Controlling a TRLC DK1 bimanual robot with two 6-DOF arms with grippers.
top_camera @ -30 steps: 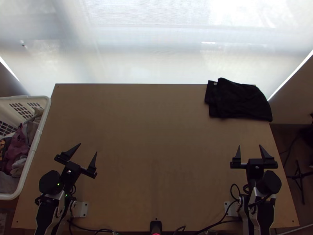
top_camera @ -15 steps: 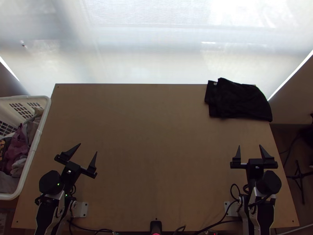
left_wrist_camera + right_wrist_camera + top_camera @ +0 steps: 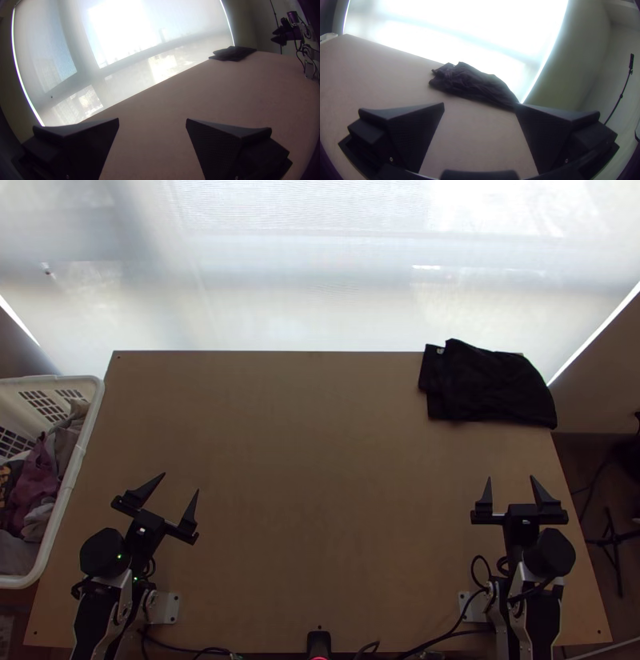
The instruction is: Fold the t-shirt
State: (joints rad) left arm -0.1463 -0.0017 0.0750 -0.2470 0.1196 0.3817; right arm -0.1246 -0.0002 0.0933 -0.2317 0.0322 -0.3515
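We judged the folding largely done: the black cloth t-shirt (image 3: 492,384) lay in a compact, layered bundle at two o'clock on the light wooden table (image 3: 320,460), its edges slightly offset, so perhaps we had only squaring-up left. Our flat-fingered black left gripper (image 3: 181,482), at nine o'clock, and matching black right gripper (image 3: 510,478), at three, held nothing, fingers wide apart. Compared with the earlier frames, we saw neither arms nor shirt shifted.

Bright window (image 3: 320,276) beyond wooden table (image 3: 304,460); plain wall (image 3: 600,380).
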